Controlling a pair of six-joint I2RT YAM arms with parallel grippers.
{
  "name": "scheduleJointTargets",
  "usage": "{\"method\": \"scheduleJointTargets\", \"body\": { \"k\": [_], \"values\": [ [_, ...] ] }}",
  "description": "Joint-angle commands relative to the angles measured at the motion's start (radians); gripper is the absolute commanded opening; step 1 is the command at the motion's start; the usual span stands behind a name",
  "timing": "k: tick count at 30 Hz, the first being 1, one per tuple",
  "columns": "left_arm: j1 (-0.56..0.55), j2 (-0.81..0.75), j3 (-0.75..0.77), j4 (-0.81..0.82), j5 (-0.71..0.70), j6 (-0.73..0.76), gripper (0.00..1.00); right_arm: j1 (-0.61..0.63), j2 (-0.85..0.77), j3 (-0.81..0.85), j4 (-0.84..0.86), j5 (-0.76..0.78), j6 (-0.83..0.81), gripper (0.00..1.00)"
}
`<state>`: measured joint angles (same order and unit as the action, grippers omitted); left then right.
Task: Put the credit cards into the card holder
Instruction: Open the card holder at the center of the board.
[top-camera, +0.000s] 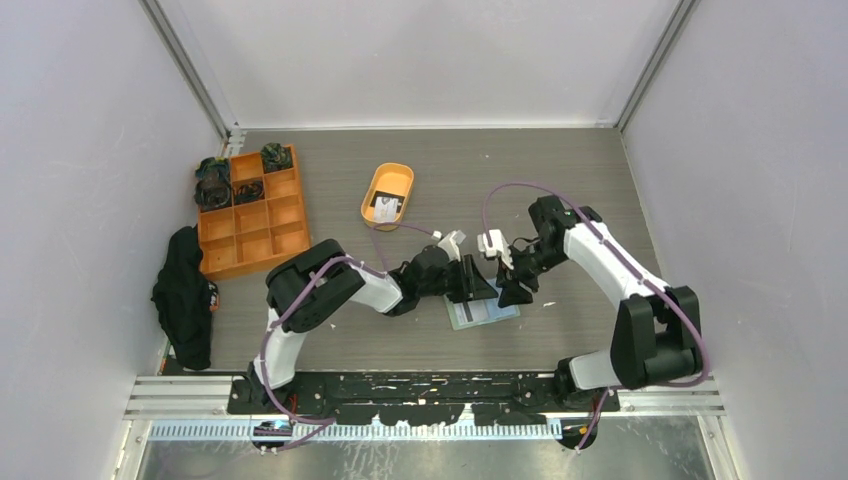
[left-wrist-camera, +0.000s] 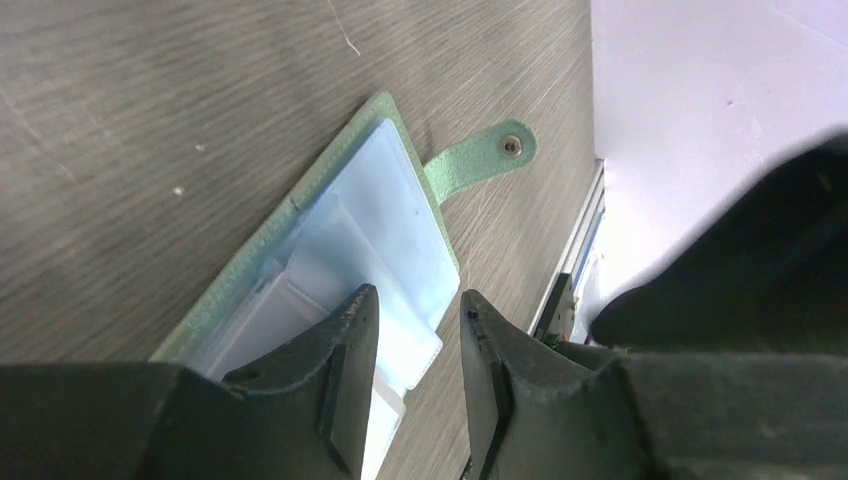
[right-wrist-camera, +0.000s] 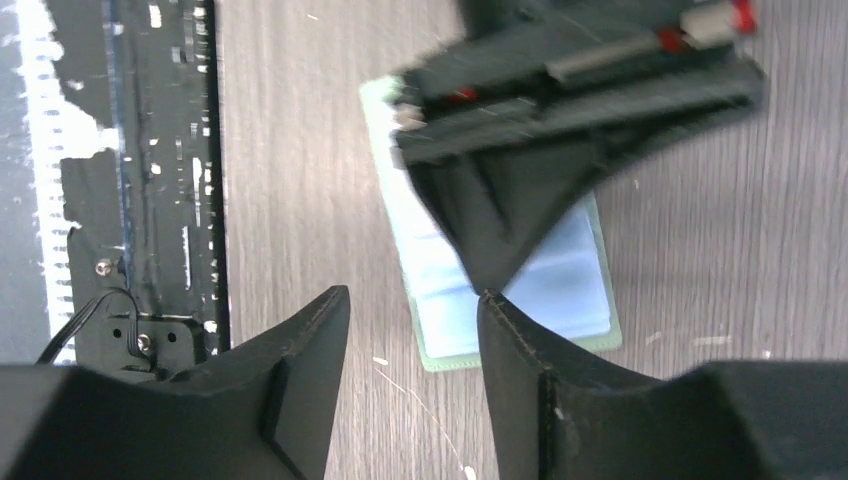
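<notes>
Left end effector (left-wrist-camera: 415, 375) spread, empty, over open card holder (left-wrist-camera: 395, 225). Right end effector (right-wrist-camera: 413, 345) spread, empty, above the holder. Risk: left finger drags a sleeve and the holder skids on the bench (left-wrist-camera: 150, 120).

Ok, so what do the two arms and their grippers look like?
Both the left arm and right arm have white link shells with black joints, and a purple cable loops along each. The left gripper and right gripper have black, tapered, wedge-shaped fingers. A small white block sits at each wrist.
</notes>
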<state>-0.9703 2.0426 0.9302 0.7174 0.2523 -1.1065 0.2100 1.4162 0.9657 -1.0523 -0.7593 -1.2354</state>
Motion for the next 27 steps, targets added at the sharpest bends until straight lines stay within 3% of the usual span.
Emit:
{"method": "scheduleJointTargets", "body": {
  "k": [1, 5, 8, 17, 27],
  "values": [
    [0.028, 0.036, 0.004, 0.145, 0.034, -0.063, 0.37, 0.005, -0.107, -0.040, -0.169, -0.156, -0.355, 0.49],
    [0.031, 0.051, 0.005, 0.164, 0.038, -0.081, 0.37, 0.063, -0.125, -0.098, -0.124, -0.094, -0.405, 0.28],
    [0.035, 0.047, 0.010, 0.161, 0.041, -0.087, 0.37, 0.151, -0.117, -0.142, 0.014, 0.030, -0.303, 0.22],
    [0.038, 0.035, 0.014, 0.157, 0.057, -0.083, 0.37, 0.250, -0.081, -0.222, 0.353, 0.261, -0.062, 0.22],
    [0.054, -0.072, -0.009, 0.117, 0.041, -0.044, 0.40, 0.283, -0.028, -0.212, 0.377, 0.379, -0.028, 0.22]
  ]
}}
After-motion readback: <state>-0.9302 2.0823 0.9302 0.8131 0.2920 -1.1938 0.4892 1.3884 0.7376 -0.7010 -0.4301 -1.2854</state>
